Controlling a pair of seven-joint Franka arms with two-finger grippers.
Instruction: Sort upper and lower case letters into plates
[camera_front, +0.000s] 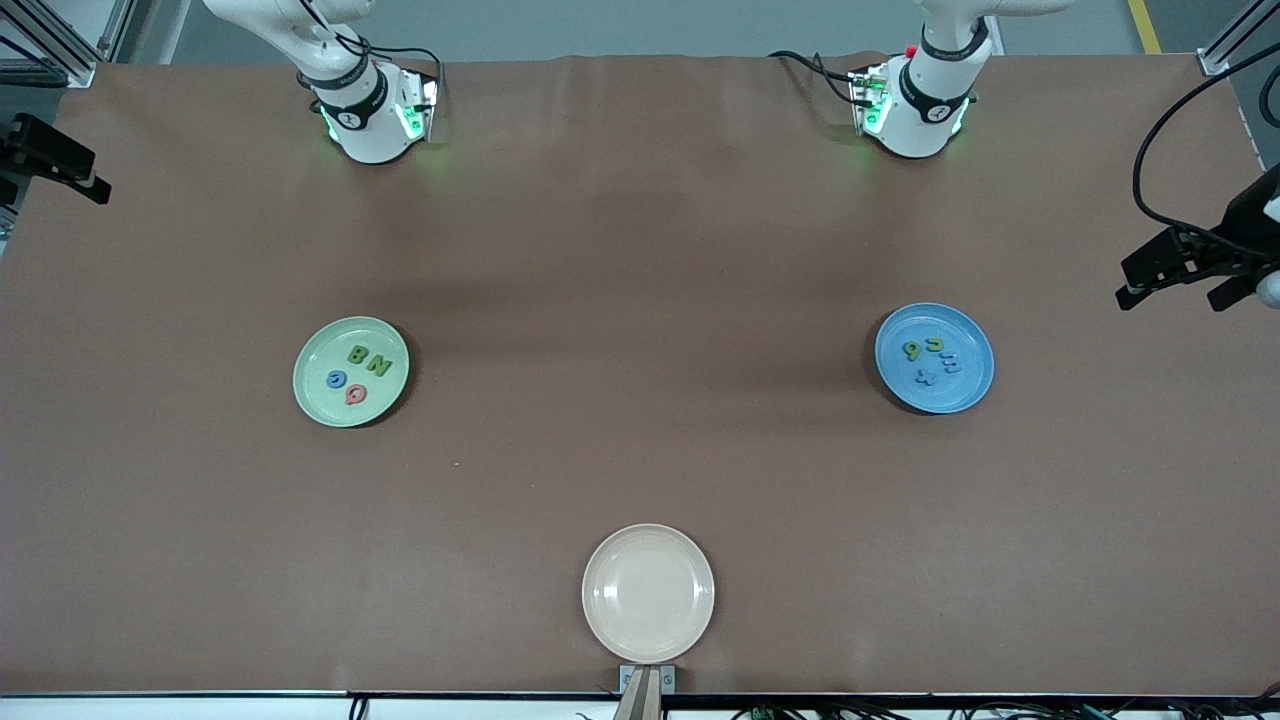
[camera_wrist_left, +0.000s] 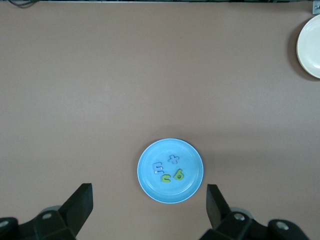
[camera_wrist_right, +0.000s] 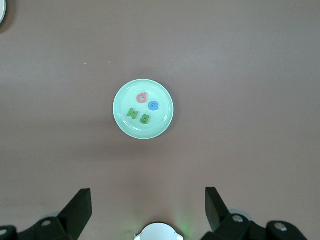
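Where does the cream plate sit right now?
In the front view the cream plate sits bare at the table edge nearest the camera, midway between both ends, nearer than the green plate and the blue plate.

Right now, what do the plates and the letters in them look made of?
Green plate, blue plate and cream plate: probably plastic or melamine; solid colour, smooth, with a soft sheen on the rims. Letters in the green plate and the blue one: likely foam or moulded plastic; flat, matte, chunky, saturated colours. Which of the two cannot be told.
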